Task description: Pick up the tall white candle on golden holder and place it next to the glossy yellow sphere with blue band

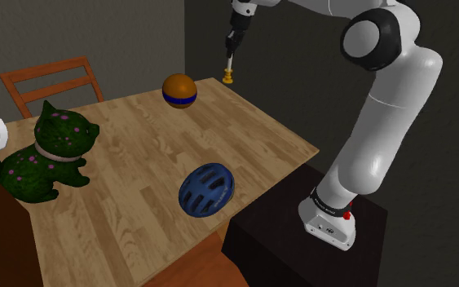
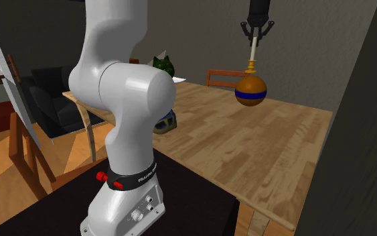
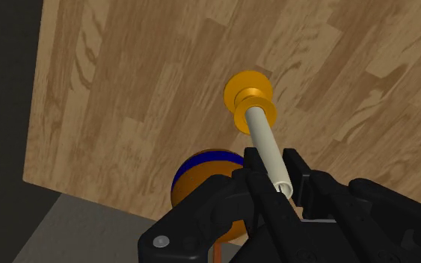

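**A:** What do we see at the end effector?

**B:** We see the black end effector (image 3: pixel 274 166) pointing straight down. Its two fingers (image 3: pixel 306 183) are closed on the top end of a thin white candle (image 3: pixel 267 146). In the shoulder view the white arm (image 1: pixel 382 122) rises from its dark stand (image 1: pixel 301 236) at the lower right. It bends at a rounded elbow near the top edge and reaches left. The wrist is turned down over the far corner of the table (image 1: pixel 138 187).

**A:** How does the candle lie?

**B:** Its long axis is nearly upright. The gripped tip is up, and the flared golden holder (image 3: pixel 250 97) is at the lower end, facing the wood. The candle is over the table's far corner, just beside an orange ball (image 1: pixel 179 90) with a dark blue band. We can tell that the holder's base does not touch the table.

**A:** And the materials, and the things farther out?

**B:** The candle is a smooth, matte cylinder. The holder is shiny, made of stacked round discs, and the ball is glossy. The table is pale wood planks with visible grain. Nearer the stand lies a blue ribbed helmet (image 1: pixel 207 189). Toward the shoulder view's left sits a dark green cat figure (image 1: pixel 44 155) dotted with pink. Behind it stands a wooden chair (image 1: pixel 52 81).
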